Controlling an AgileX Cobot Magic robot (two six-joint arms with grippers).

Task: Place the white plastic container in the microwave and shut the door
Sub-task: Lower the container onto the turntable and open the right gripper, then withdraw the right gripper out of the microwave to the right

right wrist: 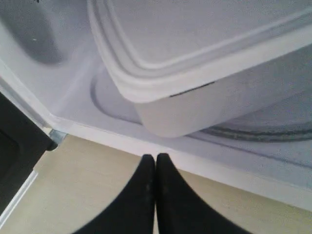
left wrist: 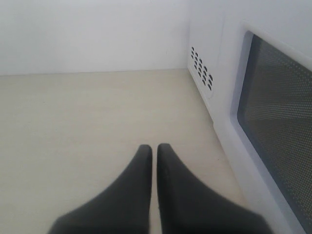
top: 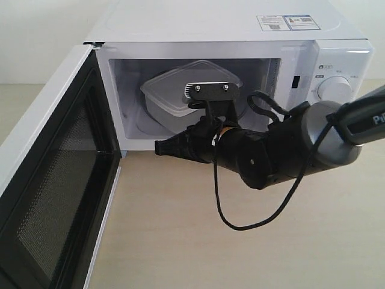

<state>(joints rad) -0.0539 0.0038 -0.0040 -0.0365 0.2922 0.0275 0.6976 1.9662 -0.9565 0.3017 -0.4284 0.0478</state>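
container [top: 171, 90]: translucent, rounded, rimmed lid | door [top: 57, 186]: dark mesh window

Right arm [top: 368, 120] reads "PI"; stickers [top: 287, 22] on the microwave [top: 180, 24] illegible

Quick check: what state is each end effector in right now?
Left end effector: closed, holding nothing.
Right end effector: closed, empty, just outside the microwave; the white plastic container sits inside.

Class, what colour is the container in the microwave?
The container is translucent white; the right wrist view shows it best.
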